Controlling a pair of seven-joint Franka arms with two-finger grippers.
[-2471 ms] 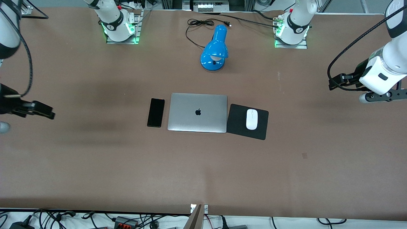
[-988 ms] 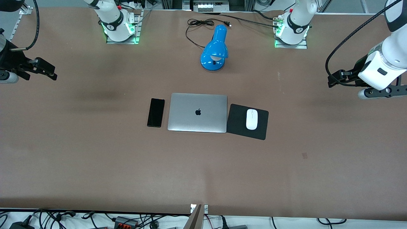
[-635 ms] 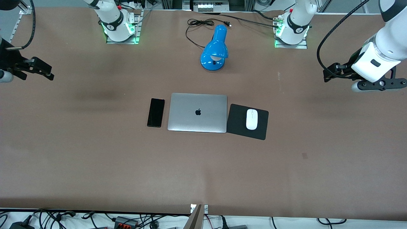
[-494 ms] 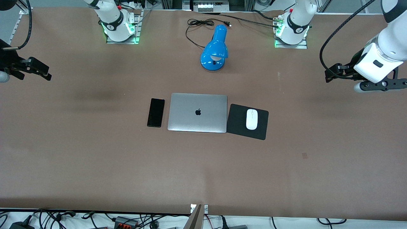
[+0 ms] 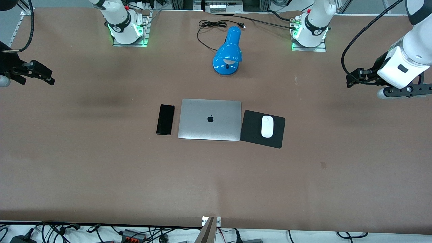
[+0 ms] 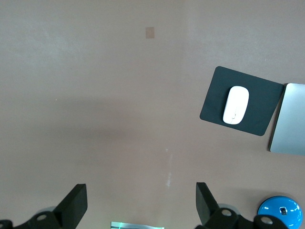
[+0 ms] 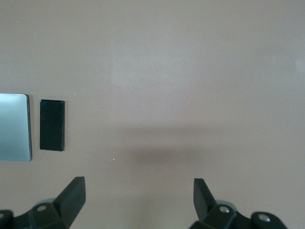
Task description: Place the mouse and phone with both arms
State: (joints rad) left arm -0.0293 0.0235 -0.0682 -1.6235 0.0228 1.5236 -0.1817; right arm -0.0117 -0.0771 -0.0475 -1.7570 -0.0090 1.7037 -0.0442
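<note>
Both grippers, left [image 6: 138, 207] and right [image 7: 138, 205], hang wide open over bare table.
My mouse [image 5: 267, 126] sits on its pad [image 5: 251, 130], my phone [image 5: 165, 119] beside the laptop [image 5: 209, 119]: placing looks done.

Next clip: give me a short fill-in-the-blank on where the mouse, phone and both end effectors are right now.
1. The mouse lies on the black ____.
2. The phone lies flat on the table beside the closed silver ____, at the side toward the right arm's end.
3. The left end effector hangs over bare table with its fingers ____, holding nothing.
4. The right end effector is open and holds ____.

Missing words: mouse pad; laptop; open; nothing
</note>
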